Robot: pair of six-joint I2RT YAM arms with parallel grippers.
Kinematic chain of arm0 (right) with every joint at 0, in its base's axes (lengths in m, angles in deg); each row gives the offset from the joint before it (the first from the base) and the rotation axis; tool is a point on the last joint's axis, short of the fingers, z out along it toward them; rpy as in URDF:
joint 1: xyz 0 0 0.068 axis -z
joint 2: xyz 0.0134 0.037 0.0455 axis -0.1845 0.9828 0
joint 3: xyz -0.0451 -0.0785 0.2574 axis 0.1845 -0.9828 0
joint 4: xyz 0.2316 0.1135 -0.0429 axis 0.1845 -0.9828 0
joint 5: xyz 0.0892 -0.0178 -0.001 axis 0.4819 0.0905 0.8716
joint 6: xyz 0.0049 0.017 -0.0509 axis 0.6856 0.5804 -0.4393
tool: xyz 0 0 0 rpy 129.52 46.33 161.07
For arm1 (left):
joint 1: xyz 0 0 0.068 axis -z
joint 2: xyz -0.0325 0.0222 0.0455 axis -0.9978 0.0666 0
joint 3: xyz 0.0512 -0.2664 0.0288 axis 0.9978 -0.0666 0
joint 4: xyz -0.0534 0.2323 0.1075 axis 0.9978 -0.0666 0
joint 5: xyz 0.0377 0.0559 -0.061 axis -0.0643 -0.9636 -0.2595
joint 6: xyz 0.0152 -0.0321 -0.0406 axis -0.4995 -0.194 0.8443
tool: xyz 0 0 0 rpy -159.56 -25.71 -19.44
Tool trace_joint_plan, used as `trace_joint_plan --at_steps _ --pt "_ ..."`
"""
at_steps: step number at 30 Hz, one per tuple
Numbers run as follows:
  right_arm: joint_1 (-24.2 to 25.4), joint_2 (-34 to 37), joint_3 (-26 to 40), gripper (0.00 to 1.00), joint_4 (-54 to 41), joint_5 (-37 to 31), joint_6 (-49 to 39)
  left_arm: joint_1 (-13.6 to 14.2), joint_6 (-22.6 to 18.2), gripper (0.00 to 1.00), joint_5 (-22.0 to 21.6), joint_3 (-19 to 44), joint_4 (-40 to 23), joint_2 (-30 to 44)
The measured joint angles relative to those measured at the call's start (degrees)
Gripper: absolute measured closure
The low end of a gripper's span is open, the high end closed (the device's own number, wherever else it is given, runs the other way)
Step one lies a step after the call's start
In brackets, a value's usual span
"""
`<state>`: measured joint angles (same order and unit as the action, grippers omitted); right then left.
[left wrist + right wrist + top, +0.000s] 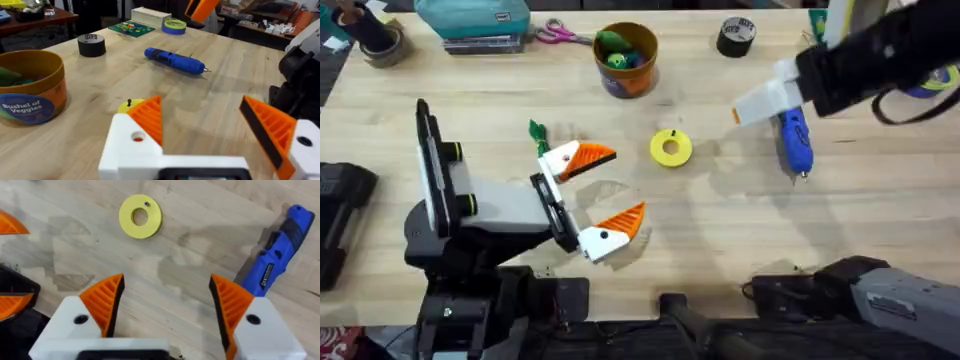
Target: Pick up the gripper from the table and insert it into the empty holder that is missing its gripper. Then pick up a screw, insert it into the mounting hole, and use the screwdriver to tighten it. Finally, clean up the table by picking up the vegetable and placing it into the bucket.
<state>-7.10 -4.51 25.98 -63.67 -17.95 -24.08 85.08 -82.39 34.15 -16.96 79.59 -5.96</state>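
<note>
Hovers above the tabletop point(720, 220), right gripper point(166, 280) spread wide, empty. Spots the screw point(146, 203) on the yellow disc point(140, 216) ahead; screwdriver point(280, 250) just alongside, lengthwise. Left gripper point(625, 182) spread too, farther off.

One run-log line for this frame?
left gripper: open, empty | right gripper: open beside screwdriver | screw: on yellow disc | vegetable: on table
</note>
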Motion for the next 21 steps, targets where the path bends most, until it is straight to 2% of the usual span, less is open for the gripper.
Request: trace_joint_plan --at_steps 5,21 --pt "0.0 -0.3 -4.4 0.003 1.8 -0.1 0.5 0.0 0.0 0.058 0.0 0.0 0.0 0.0" --pt "0.0 3.4 -4.5 0.004 2.0 -0.1 0.5 0.0 0.0 0.058 0.0 0.0 0.0 0.0"
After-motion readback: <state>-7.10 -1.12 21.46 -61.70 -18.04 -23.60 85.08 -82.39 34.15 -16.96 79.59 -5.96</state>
